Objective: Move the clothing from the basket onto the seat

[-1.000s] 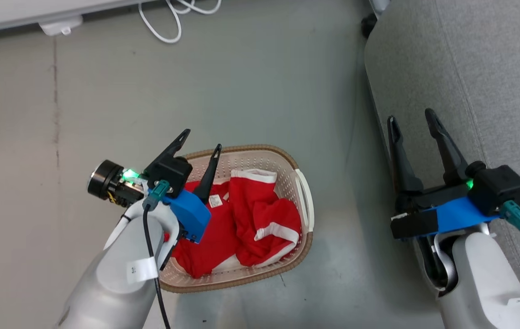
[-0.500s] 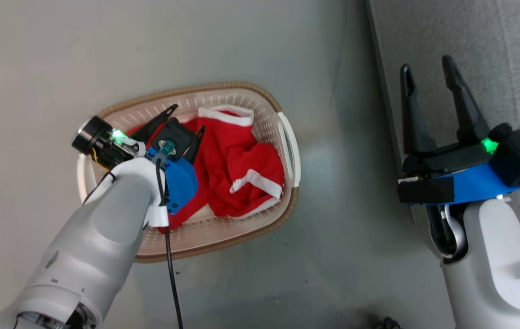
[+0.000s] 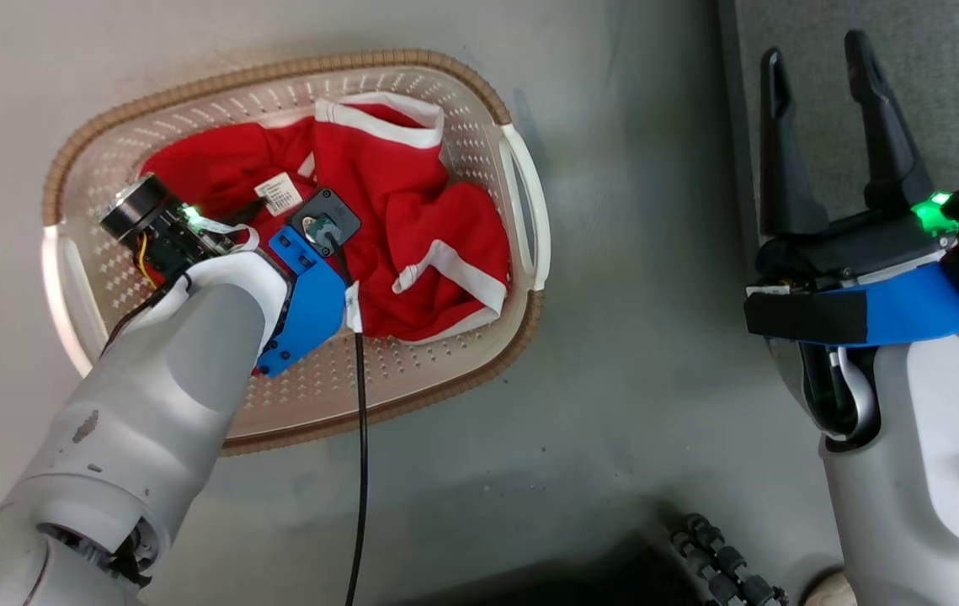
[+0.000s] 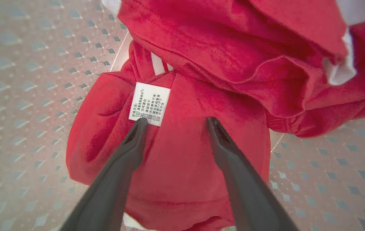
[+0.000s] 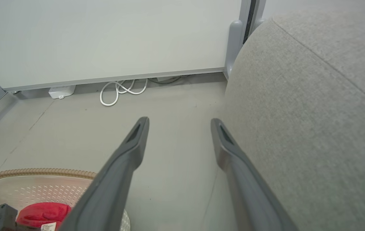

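Our left gripper [image 4: 174, 123], spread, tips over red white-trimmed fabric clothing [image 3: 412, 210] in cream perforated plastic basket [image 3: 277, 71]; right gripper [image 3: 814, 49] spread beside grey woven seat [image 5: 313, 112].

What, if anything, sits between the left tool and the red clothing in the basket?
Nothing visible. The left tool, open, points straight at the bright red soft fabric clothing inside the cream-white perforated plastic basket, its fingertips close to the small white label, with no other object between.

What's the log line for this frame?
stage: pick approach | left gripper: open, over clothing near label | right gripper: open, beside seat | clothing: in basket
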